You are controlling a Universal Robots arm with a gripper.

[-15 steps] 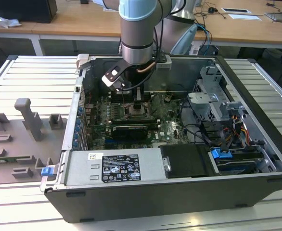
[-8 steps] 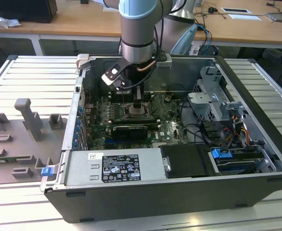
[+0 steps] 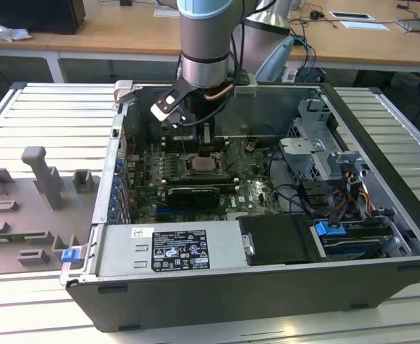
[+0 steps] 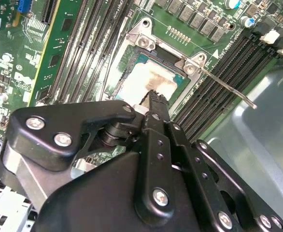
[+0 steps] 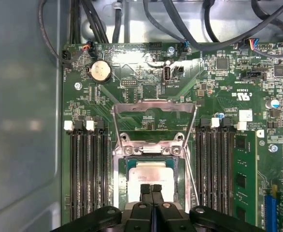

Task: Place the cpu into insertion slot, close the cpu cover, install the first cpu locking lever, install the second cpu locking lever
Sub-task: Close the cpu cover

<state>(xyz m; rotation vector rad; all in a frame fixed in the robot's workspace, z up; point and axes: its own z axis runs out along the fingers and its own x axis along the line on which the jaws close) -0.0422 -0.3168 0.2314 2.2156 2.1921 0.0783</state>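
Note:
The cpu [image 5: 148,175], a silver square smeared with pale paste, lies in the insertion slot [image 5: 123,180] on the green board; it also shows in the second wrist view [image 4: 146,79] and the exterior view [image 3: 199,164]. The cpu cover [image 5: 153,106], a thin silver frame with an open middle, stands raised from the slot's hinge edge. A thin metal bar [image 4: 228,89] reaches out from the slot's corner over the memory slots. My gripper [image 5: 151,187] is shut with nothing between its black fingers, its tips just above the cpu's near edge [image 4: 153,98]. In the exterior view it hangs inside the case [image 3: 198,140].
Long black memory slots [image 5: 86,169] flank the socket on both sides [image 5: 214,169]. Black cables [image 5: 180,29] run along the board's edge by the grey case wall [image 5: 21,121]. A black card [image 3: 192,195], a drive cage [image 3: 317,143] and the power supply [image 3: 170,251] crowd the open case.

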